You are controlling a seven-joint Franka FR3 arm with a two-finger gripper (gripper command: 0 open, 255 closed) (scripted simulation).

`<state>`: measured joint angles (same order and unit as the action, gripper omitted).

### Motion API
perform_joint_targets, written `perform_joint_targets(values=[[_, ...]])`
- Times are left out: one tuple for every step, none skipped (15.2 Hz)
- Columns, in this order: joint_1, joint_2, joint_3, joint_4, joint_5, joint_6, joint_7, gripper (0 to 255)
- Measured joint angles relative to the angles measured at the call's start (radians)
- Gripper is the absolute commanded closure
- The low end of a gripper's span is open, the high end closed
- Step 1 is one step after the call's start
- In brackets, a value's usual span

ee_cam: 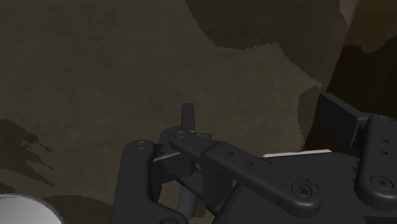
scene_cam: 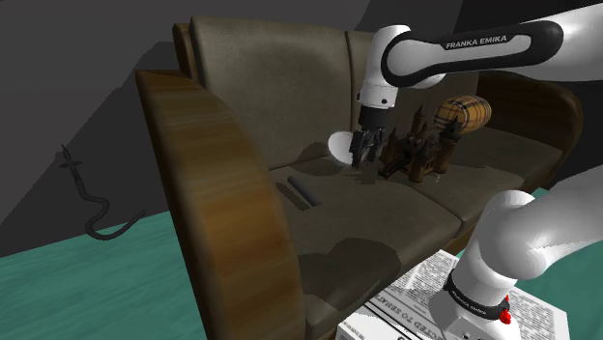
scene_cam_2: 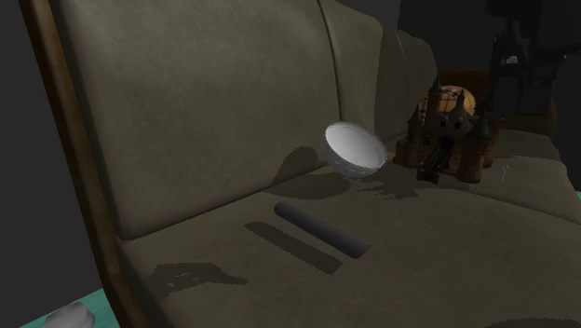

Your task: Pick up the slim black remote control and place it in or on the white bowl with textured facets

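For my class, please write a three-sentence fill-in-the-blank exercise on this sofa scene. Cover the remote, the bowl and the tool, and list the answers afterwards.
1. The slim dark remote lies flat on the ____ cushion of the sofa.
2. The tilted bowl is coloured ____.
3. The tool hangs above the sofa, open and holding ____.

Missing words: seat; white; nothing.
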<state>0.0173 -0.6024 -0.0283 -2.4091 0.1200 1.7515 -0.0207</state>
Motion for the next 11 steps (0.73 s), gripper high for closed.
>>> perform_joint_targets(values=[[-0.002,0.027,0.001,-0.003,0.001,0.037,0.003,0],[-0.002,0.063,0.005,0.007,0.003,0.069,0.011,0],[-0.002,0.085,0.012,0.002,0.006,0.104,0.021,0],[-0.006,0.124,0.008,0.009,0.004,0.141,0.018,0],[-0.010,0.150,0.005,0.014,0.002,0.169,0.018,0],[-0.014,0.184,0.003,0.010,0.001,0.211,0.015,0],[-0.014,0.219,0.005,0.013,0.003,0.250,0.022,0],[-0.016,0.253,0.006,0.026,0.003,0.278,0.027,0],[-0.014,0.293,0.011,0.035,0.006,0.315,0.037,0],[-0.014,0.319,0.014,0.037,0.007,0.348,0.045,0],[-0.015,0.362,0.015,0.059,0.008,0.376,0.050,0]])
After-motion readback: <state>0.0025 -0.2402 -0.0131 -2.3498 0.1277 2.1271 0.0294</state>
